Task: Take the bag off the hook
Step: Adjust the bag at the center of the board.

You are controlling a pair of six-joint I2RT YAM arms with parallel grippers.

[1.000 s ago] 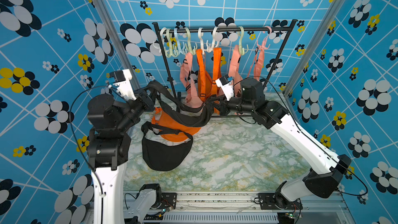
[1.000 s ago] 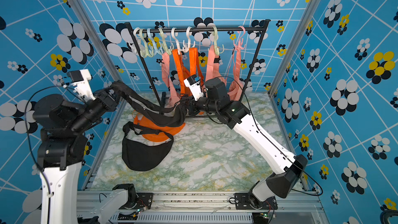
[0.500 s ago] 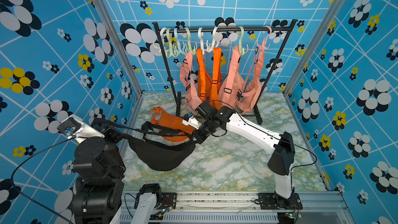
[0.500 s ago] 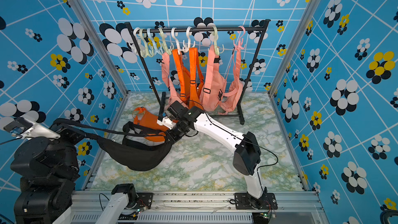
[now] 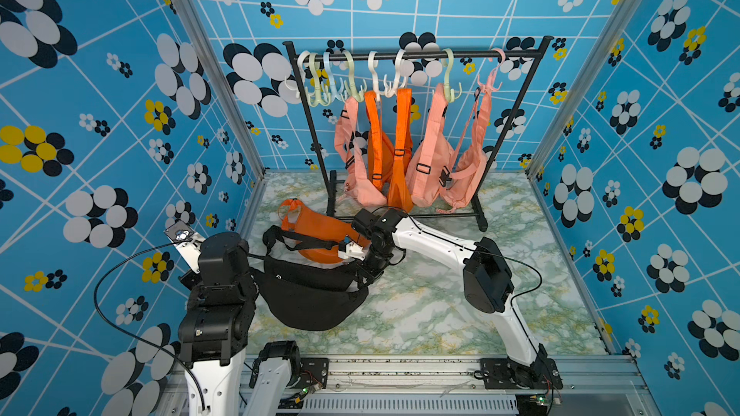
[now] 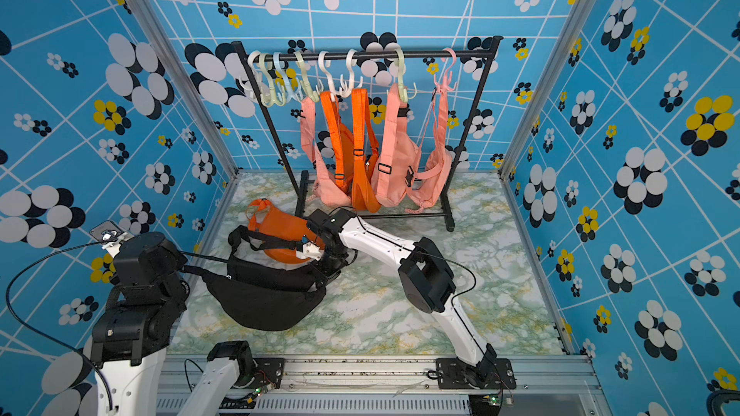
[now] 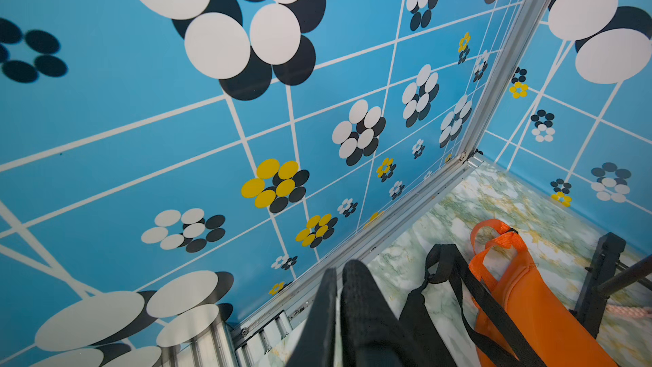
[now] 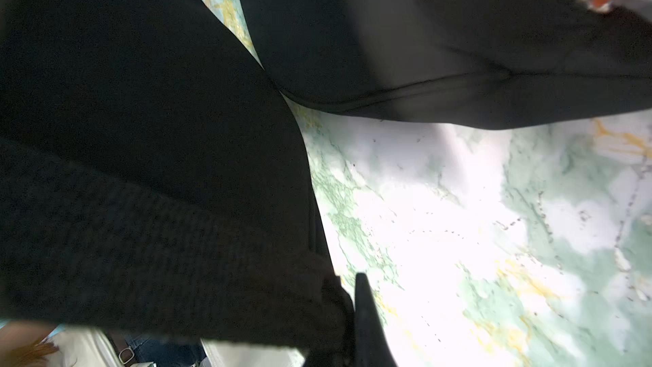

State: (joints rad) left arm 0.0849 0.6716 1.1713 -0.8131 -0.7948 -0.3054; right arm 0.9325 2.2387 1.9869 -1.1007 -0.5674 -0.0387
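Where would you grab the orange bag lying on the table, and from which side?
By the strap loop at its far end, coming from above. The loop appears to arch up open there, while the orange bag's body lies flat and a black bag's strap crosses its near side.

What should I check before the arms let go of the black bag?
1. Black bag off the hooks: ok, it hangs low between both arms.
2. Left gripper shut on its strap: ok.
3. Right gripper shut on the bag's end: ok.
4. Bag resting on the table: cannot tell.
5. Strap clear of the orange bag: ok, the one crossing over it is the other black bag's.
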